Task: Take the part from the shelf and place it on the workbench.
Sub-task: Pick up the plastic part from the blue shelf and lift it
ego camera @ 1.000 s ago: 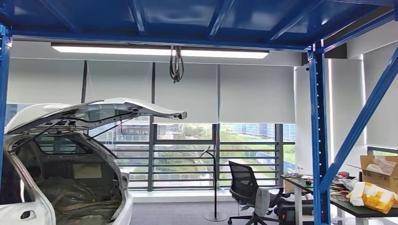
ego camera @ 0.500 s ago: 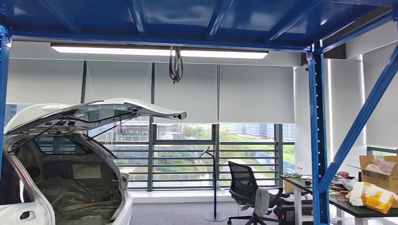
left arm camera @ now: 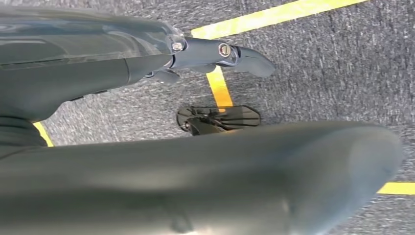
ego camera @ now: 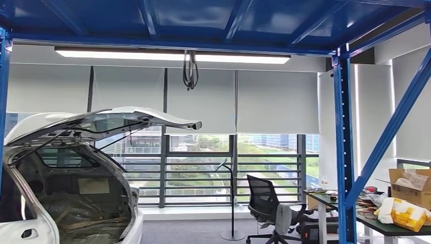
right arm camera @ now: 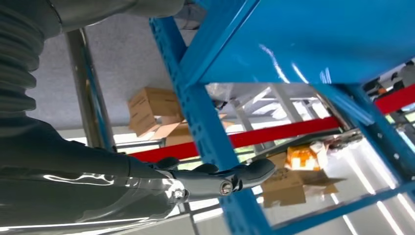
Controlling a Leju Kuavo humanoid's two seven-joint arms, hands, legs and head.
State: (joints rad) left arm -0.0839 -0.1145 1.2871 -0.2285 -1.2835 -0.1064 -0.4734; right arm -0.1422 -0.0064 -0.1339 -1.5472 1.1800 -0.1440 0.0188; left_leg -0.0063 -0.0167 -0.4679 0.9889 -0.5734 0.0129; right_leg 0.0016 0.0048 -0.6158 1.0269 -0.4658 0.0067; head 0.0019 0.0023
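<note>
The step in hand looks like the approach: the part has yet to be found and reached. The head view looks out level across the room at a white car (ego camera: 71, 173) with its hatch raised, a blue frame post (ego camera: 344, 152), an office chair (ego camera: 267, 208) and a cluttered counter (ego camera: 391, 226); to do this well the robot should, I judge, bring the shelf square in front and tip its gaze down before lifting either arm.

The left hand (left arm camera: 215, 54) hangs over grey carpet (left arm camera: 318, 73) with yellow tape lines (left arm camera: 274, 14), fingers (left arm camera: 244, 56) stretched out and apart, holding nothing. The right hand (right arm camera: 215, 181) is likewise extended and bare, its fingers (right arm camera: 254, 171) lying just in front of a blue shelf upright (right arm camera: 205, 132).

Which item is the part I cannot tell. Beyond the right fingers, well apart, lie cardboard boxes (right arm camera: 151, 110) and an orange packet (right arm camera: 303, 156); nothing touches either hand.
</note>
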